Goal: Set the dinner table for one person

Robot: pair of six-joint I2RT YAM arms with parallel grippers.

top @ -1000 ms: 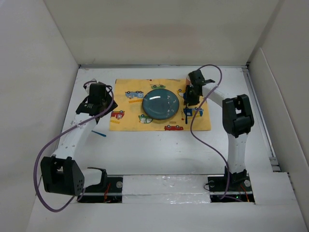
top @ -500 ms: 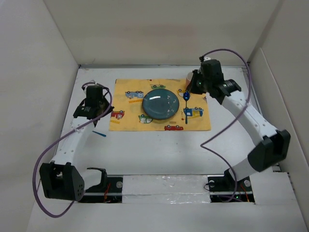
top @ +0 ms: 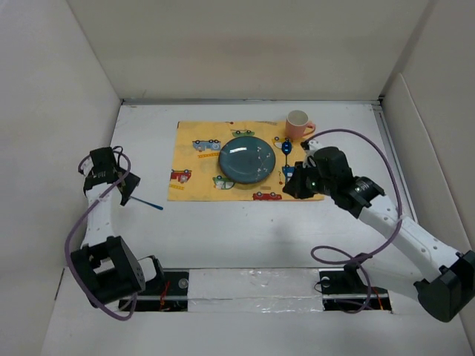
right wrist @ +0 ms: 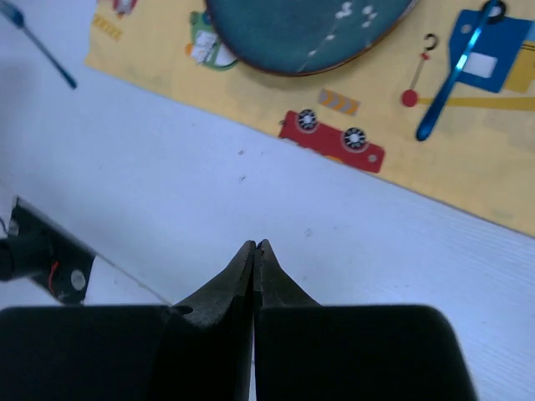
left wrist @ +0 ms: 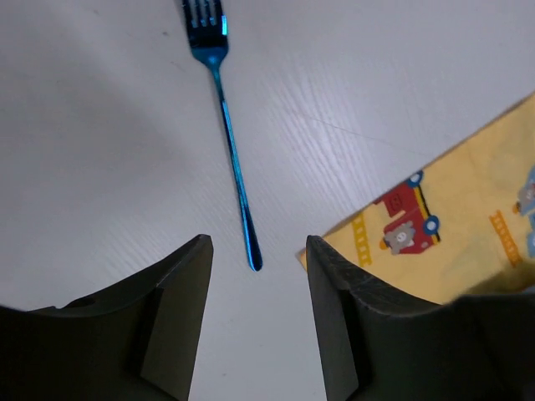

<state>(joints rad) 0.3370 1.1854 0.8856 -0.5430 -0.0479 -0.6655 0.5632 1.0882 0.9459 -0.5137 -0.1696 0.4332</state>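
Hovering about half open and empty, the left gripper (left wrist: 257, 244) frames the handle end of one blue metal fork (left wrist: 227, 134) lying on the plain white matte dinner table (top: 245, 237), just left of one yellow rectangular mat printed with little cars (top: 194, 185). The right gripper (right wrist: 254, 246), pinched closed on nothing, hangs over the table by the mat's near edge. One round dark teal plate (top: 248, 159) and one blue spoon (right wrist: 456, 83) rest on the mat, one pink mug (top: 298, 124) stands at its far right corner, and white walls (top: 245, 52) enclose three sides.
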